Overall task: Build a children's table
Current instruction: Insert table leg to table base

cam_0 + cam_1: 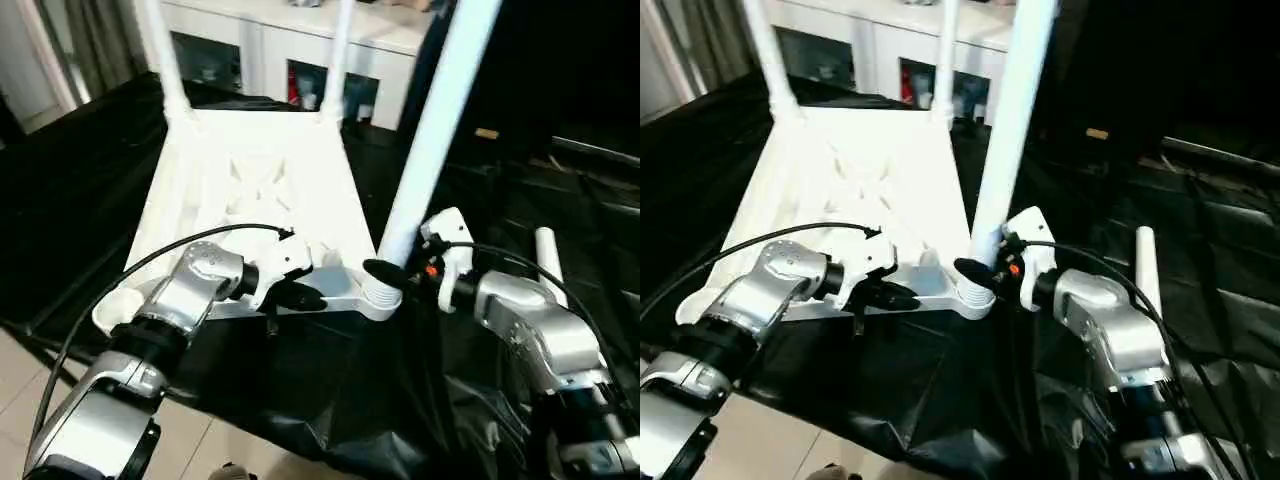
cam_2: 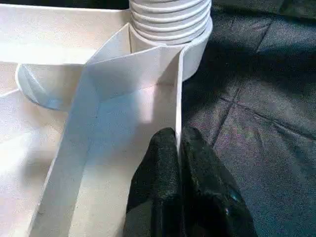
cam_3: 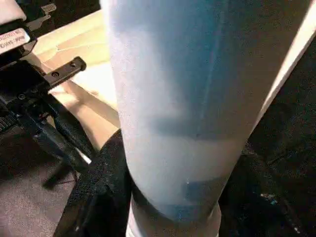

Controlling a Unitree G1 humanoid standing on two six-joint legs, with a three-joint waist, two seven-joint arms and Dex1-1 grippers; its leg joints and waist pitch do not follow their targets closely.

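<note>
Overhead, from the head camera, the children's table (image 1: 250, 190) lies upside down on black sheeting (image 1: 300, 400), ribbed underside up. Two legs (image 1: 165, 60) stand in the far corner sockets. A third leg (image 1: 435, 130) is held upright at the near right socket (image 1: 375, 297), and a fourth leg (image 1: 547, 262) lies loose on the sheeting beside the right arm. The left gripper (image 1: 300, 297) sits at the near rim; the right gripper (image 1: 395, 272) flanks the third leg's base.

Left wrist view: the left gripper's fingers (image 2: 163, 187) are nearly closed, pinching the thin edge wall of the table close to the threaded leg end (image 2: 170, 19).

Right wrist view: the right gripper's fingers (image 3: 101, 197) stand part-open on either side of the leg, gripping low down.

Assessment: the plastic looks light, rigid and smooth, so likely slippery; hold legs low near the thread, and the top by its rim.
</note>
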